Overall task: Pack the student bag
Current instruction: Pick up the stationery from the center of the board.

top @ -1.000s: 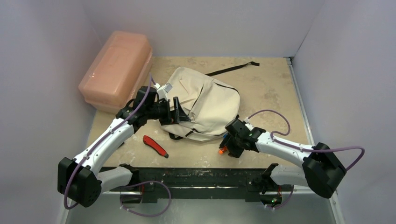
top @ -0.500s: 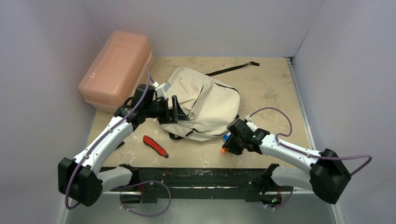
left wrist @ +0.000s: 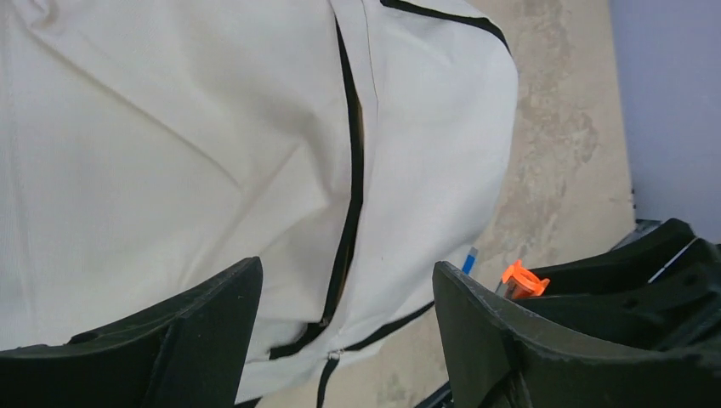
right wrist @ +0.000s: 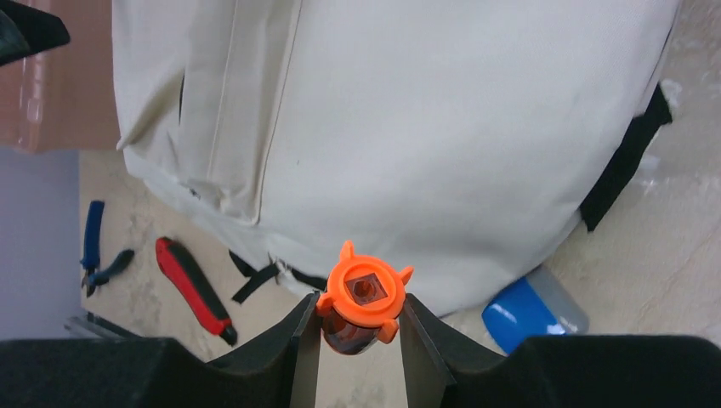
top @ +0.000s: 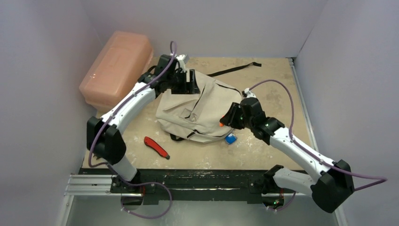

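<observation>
The beige student bag (top: 197, 106) lies flat in the middle of the table, its black-trimmed zipper line running down the left wrist view (left wrist: 212, 127). My left gripper (top: 190, 82) hovers over the bag's far top end. It is open (left wrist: 347, 280), with only fabric showing below the gap. My right gripper (top: 225, 120) hangs at the bag's right edge, shut (right wrist: 361, 310) on an orange-capped tool (right wrist: 366, 297) with a dark translucent body. The orange cap also shows in the left wrist view (left wrist: 519, 278). The bag fills the upper right wrist view (right wrist: 425, 102).
A blue item (top: 230, 139) lies on the table beside the bag's near right corner (right wrist: 531, 310). A red utility knife (top: 156, 147) lies near the front edge, blue pliers (right wrist: 98, 255) to its left. A pink plastic box (top: 117, 68) stands at the far left. A black strap (top: 235, 69) trails back.
My right gripper closed on the orange-capped tool and lifted it from the table toward the bag's right edge. My left arm swung from the bag's near left side to its far top.
</observation>
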`<state>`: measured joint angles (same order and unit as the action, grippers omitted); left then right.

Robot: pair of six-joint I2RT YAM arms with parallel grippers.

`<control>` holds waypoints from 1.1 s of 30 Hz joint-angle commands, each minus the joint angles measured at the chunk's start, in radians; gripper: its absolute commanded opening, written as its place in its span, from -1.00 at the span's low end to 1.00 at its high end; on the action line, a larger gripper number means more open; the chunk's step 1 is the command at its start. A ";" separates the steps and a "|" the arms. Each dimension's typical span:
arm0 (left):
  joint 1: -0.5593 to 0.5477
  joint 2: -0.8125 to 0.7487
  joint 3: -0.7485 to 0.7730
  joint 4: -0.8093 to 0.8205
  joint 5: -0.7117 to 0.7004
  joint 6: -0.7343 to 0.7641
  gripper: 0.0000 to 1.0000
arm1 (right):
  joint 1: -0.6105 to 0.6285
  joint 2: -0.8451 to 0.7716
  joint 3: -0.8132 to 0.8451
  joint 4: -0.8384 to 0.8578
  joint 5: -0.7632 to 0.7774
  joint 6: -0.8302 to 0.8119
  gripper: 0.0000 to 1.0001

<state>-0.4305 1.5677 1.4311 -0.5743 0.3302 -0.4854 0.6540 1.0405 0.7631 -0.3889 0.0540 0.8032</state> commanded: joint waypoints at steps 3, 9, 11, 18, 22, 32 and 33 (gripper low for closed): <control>-0.064 0.214 0.248 -0.094 -0.166 0.096 0.29 | -0.154 0.142 0.075 0.191 -0.253 -0.138 -1.00; -0.093 0.329 0.338 -0.123 -0.174 0.086 0.12 | -0.195 0.215 0.107 0.259 -0.391 -0.169 -1.00; -0.098 0.351 0.342 -0.124 -0.181 0.079 0.06 | -0.197 0.228 0.114 0.268 -0.411 -0.174 -1.00; -0.118 0.408 0.346 -0.120 -0.181 0.058 0.01 | -0.205 0.234 0.114 0.271 -0.429 -0.199 -1.00; -0.127 0.436 0.363 -0.146 -0.209 0.064 0.09 | -0.206 0.241 0.098 0.295 -0.450 -0.190 -1.00; -0.137 0.390 0.341 -0.178 -0.327 0.119 -0.62 | -0.207 0.294 0.144 0.318 -0.489 -0.187 -1.00; -0.136 0.362 0.322 -0.159 -0.327 0.125 -0.70 | -0.206 0.307 0.156 0.324 -0.495 -0.183 -1.00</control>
<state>-0.5594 1.9968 1.7691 -0.7361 0.0467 -0.4011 0.4507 1.3243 0.8444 -0.1184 -0.4038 0.6331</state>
